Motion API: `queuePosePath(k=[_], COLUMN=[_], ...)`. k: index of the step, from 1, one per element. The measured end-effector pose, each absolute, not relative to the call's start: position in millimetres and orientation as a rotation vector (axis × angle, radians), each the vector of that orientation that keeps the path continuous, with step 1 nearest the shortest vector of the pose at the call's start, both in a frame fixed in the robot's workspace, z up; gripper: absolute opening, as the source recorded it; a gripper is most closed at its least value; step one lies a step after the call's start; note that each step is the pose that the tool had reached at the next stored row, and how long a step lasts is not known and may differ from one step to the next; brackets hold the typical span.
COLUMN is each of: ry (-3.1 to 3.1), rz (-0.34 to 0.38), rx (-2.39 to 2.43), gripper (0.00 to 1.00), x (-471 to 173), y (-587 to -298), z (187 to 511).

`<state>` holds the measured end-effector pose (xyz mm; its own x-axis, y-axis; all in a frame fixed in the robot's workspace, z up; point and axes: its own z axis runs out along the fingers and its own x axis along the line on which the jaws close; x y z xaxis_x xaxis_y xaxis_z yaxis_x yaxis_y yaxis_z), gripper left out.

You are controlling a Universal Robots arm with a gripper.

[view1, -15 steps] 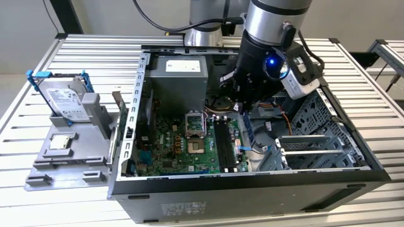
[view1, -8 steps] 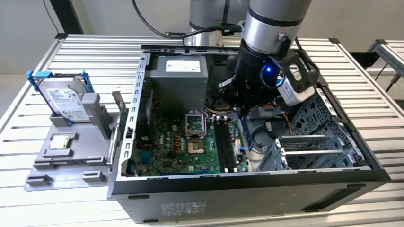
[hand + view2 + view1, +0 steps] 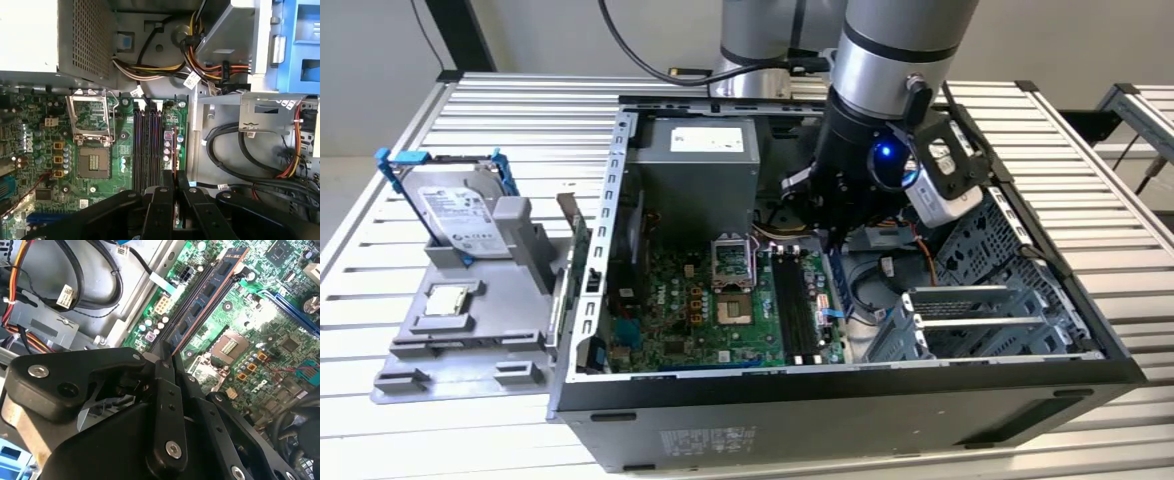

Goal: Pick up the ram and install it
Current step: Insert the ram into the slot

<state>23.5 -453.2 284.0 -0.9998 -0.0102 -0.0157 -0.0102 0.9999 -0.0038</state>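
- The arm (image 3: pixel 894 60) reached down into the open computer case (image 3: pixel 854 400), which lay on its side on the slatted metal surface (image 3: pixel 494 110).
- The gripper (image 3: pixel 167 352) was closed on the ram (image 3: pixel 207 295), with its black fingers (image 3: pixel 160 200) pressed on the two flat sides of the stick near its middle.
- In the second wrist view the ram stood on its long edge and ran along the black memory slots (image 3: pixel 142 150) of the green motherboard (image 3: pixel 707 310), in line with them; whether it was fully seated in a slot I could not tell.
- In the first wrist view the ram (image 3: pixel 174 150) appeared as a thin edge just beside the slots, on the side away from the processor socket (image 3: pixel 92 162).
- The socket was open, with its metal frame (image 3: pixel 90 115) lifted.
- Bundles of coloured cables (image 3: pixel 200 65) ran near the power supply (image 3: pixel 698 160).
- On the exterior view's left, outside the case, a hard drive with blue clips (image 3: pixel 454 205) stood in a grey tray (image 3: pixel 454 350), and a small square processor chip (image 3: pixel 450 298) lay in the same tray.
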Motion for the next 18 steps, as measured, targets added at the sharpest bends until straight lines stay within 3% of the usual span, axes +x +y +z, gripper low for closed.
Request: queuePosePath(k=[18], ry=[3.122], rz=[-0.007], rx=[-0.016], gripper=[0.00], x=[23.5], y=[-452.8], z=[263.8])
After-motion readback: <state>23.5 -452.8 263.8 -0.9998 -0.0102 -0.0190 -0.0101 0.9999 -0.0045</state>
